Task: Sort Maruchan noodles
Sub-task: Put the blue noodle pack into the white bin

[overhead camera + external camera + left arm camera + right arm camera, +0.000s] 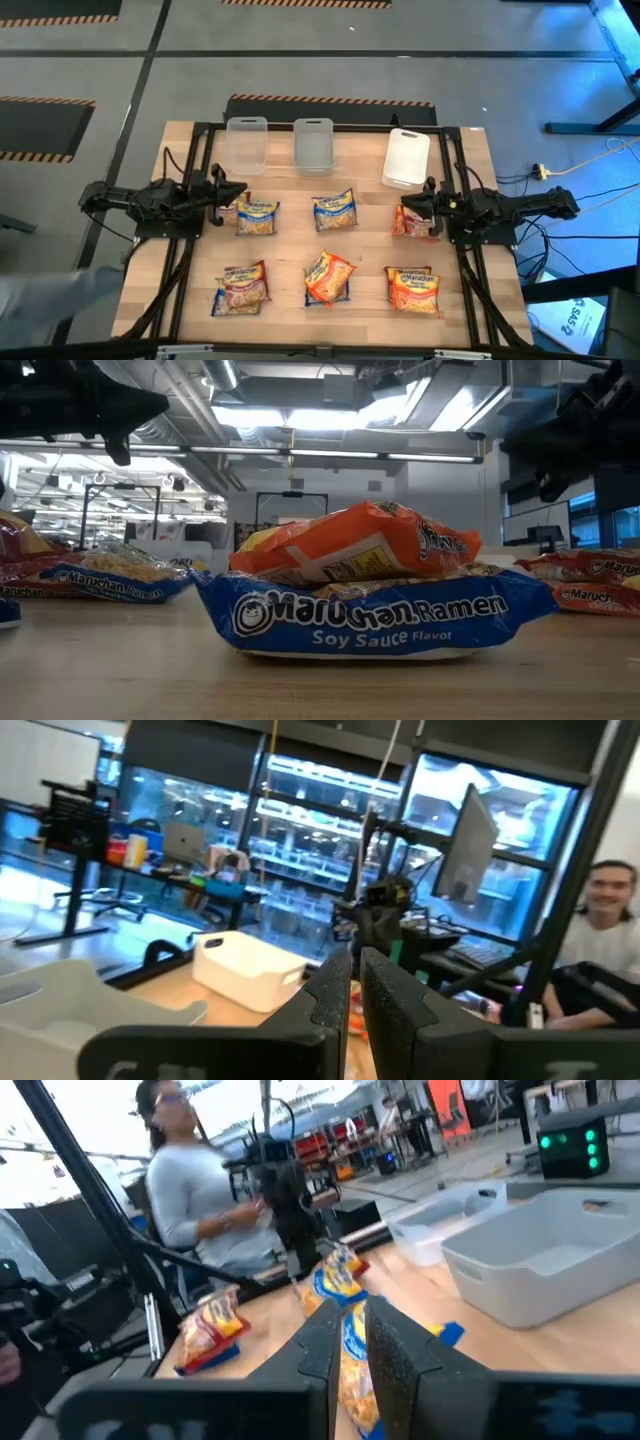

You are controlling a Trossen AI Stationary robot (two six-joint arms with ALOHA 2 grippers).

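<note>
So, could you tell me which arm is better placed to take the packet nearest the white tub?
Probably right: the right hand hangs beside that packet, near the white tub; the left hand is far off.

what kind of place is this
Probably a robotics lab or workshop: exposed ceiling pipes and strip lights, striped hazard tape on the grey floor, and desks with monitors behind the table.
</note>
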